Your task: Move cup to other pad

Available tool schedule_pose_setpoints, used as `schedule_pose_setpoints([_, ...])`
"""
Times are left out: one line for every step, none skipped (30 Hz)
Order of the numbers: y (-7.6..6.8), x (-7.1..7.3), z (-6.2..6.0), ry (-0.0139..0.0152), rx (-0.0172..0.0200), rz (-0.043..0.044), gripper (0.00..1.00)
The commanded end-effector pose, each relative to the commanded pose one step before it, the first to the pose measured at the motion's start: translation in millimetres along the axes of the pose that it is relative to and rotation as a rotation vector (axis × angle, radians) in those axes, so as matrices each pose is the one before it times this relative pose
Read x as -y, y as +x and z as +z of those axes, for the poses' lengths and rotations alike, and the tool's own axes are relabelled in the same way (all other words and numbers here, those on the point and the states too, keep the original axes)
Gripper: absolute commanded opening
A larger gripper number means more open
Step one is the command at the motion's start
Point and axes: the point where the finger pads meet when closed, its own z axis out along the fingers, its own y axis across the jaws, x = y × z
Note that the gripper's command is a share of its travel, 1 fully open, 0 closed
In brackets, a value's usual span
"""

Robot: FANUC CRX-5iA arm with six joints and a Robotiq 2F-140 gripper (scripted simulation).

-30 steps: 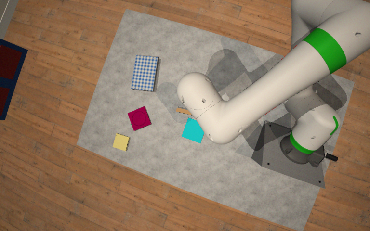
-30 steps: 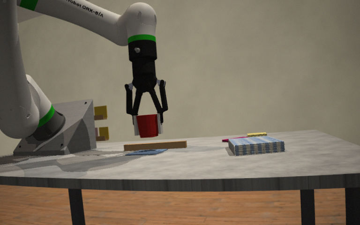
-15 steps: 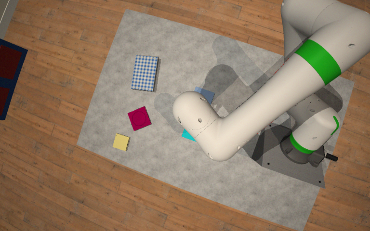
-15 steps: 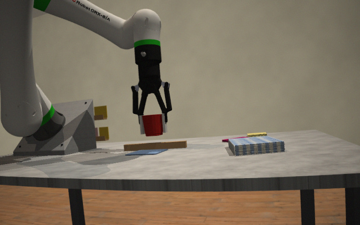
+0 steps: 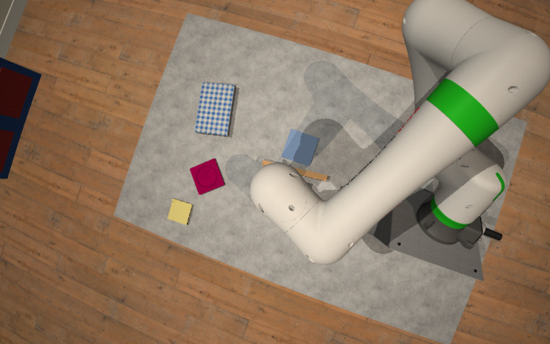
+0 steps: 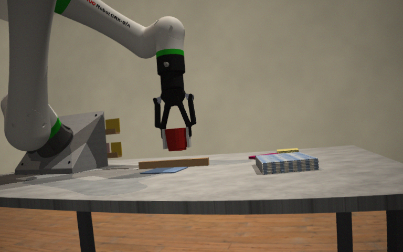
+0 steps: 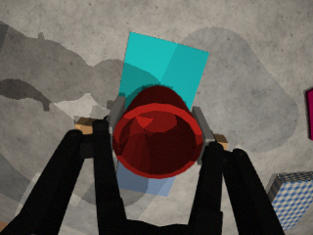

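My gripper (image 6: 176,142) (image 7: 157,113) is shut on the red cup (image 6: 176,138) (image 7: 156,140) and holds it upright in the air, clear of the table. In the wrist view the cup hangs over the wooden rail (image 6: 173,163) (image 5: 314,174), whose ends (image 7: 84,127) show on either side of it. The cyan pad (image 7: 168,67) lies beyond the rail and the light blue pad (image 7: 145,184) (image 5: 300,146) (image 6: 163,169) on the near side. I cannot make out the marbles inside the cup. In the overhead view the arm hides the cup and the cyan pad.
A blue checkered block (image 5: 215,108) (image 6: 287,163) (image 7: 292,200), a magenta tile (image 5: 206,175) (image 7: 309,116) and a yellow tile (image 5: 179,211) (image 6: 287,150) lie farther out on the grey table top (image 6: 341,178). The robot base (image 6: 74,145) stands at one end.
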Motion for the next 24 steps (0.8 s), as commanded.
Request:
schedule_pose_setpoints([8.15, -0.14, -0.22, -0.00030, -0.00010, 0.00009, 0.49])
schedule_pose_setpoints([2.37, 0.02, 0.00, 0.00000, 0.00000, 0.00000, 0.49])
schedule_pose_setpoints([2.15, 0.03, 0.00, 0.00000, 0.00000, 0.00000, 0.49])
schedule_pose_setpoints([1.91, 0.01, 0.00, 0.00000, 0.00000, 0.00000, 0.49])
schedule_pose_setpoints([1.68, 0.02, 0.00, 0.00000, 0.00000, 0.00000, 0.49])
schedule_pose_setpoints([1.46, 0.02, 0.00, 0.00000, 0.00000, 0.00000, 0.49])
schedule_pose_setpoints([0.00, 0.00, 0.00, 0.00000, 0.00000, 0.00000, 0.49])
schedule_pose_setpoints([0.00, 0.00, 0.00, 0.00000, 0.00000, 0.00000, 0.49])
schedule_pose_setpoints([1.24, 0.01, 0.00, 0.00000, 0.00000, 0.00000, 0.49])
schedule_pose_setpoints([1.03, 0.01, 0.00, 0.00000, 0.00000, 0.00000, 0.49])
schedule_pose_setpoints([0.83, 0.01, 0.00, 0.00000, 0.00000, 0.00000, 0.49])
schedule_pose_setpoints([0.65, 0.01, 0.00, 0.00000, 0.00000, 0.00000, 0.49])
schedule_pose_setpoints([0.48, 0.01, 0.00, 0.00000, 0.00000, 0.00000, 0.49])
schedule_pose_setpoints([0.34, 0.00, 0.00, 0.00000, 0.00000, 0.00000, 0.49])
schedule_pose_setpoints([0.21, 0.00, 0.00, 0.00000, 0.00000, 0.00000, 0.49])
schedule_pose_setpoints([0.11, 0.00, 0.00, 0.00000, 0.00000, 0.00000, 0.49])
schedule_pose_setpoints([0.04, 0.00, 0.00, 0.00000, 0.00000, 0.00000, 0.49])
schedule_pose_setpoints([0.01, 0.00, 0.00, 0.00000, 0.00000, 0.00000, 0.49])
schedule_pose_setpoints([0.00, 0.00, 0.00, 0.00000, 0.00000, 0.00000, 0.49])
schedule_pose_setpoints([0.00, 0.00, 0.00, 0.00000, 0.00000, 0.00000, 0.49])
schedule_pose_setpoints([0.00, 0.00, 0.00, 0.00000, 0.00000, 0.00000, 0.49])
schedule_pose_setpoints([0.00, 0.00, 0.02, 0.00000, 0.00000, 0.00000, 0.49])
schedule_pose_setpoints([0.00, 0.00, 0.12, 0.00000, 0.00000, 0.00000, 0.49])
schedule_pose_setpoints([0.00, 0.00, 0.00, 0.00000, 0.00000, 0.00000, 0.49])
